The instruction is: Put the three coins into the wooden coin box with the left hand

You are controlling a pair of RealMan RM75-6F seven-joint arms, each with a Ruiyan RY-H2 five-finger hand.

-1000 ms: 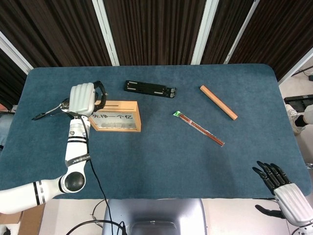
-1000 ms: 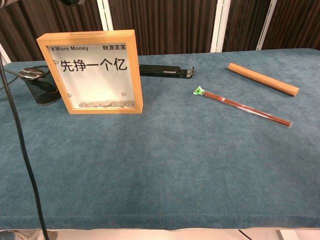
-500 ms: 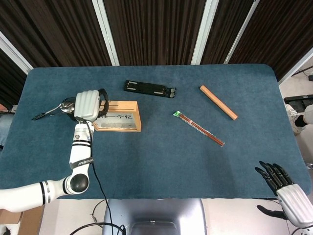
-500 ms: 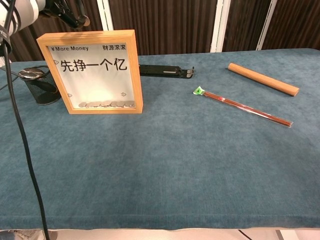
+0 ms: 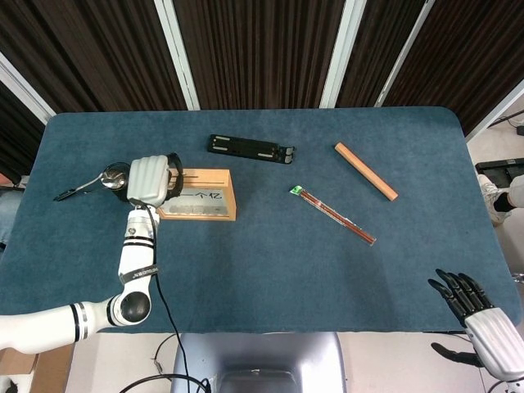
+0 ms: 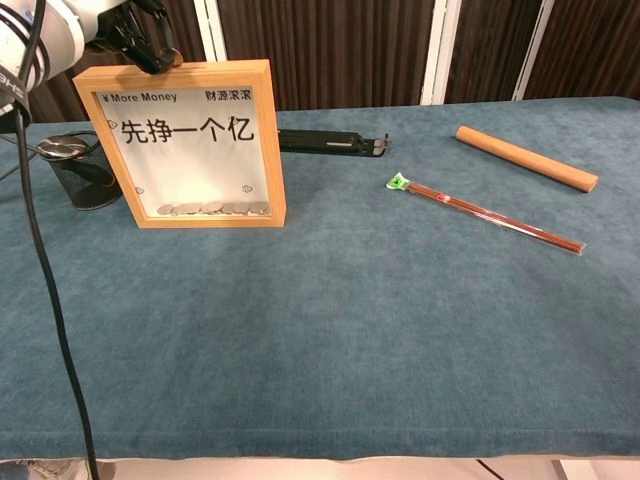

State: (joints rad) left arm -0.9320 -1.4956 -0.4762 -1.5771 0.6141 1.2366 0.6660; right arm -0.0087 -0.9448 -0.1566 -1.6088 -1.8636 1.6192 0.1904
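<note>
Wooden coin box [image 5: 196, 195] is standing upright at nine o'clock on the worktop [image 5: 270, 254]; left hand [image 5: 150, 179] is hovering over its left end, grasp unclear; right hand [image 5: 481, 318] is idling, fingers spread.

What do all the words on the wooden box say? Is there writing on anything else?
"¥ More Money": top left of the wooden coin box front, chest view.
"财源滚滚": top right of the same front.
"先挣一个亿": large black characters across the middle of the front.
Green tag on the wrapped chopsticks: too small to read.
Black band on the left arm, head view: white lettering too blurred to read.
</note>
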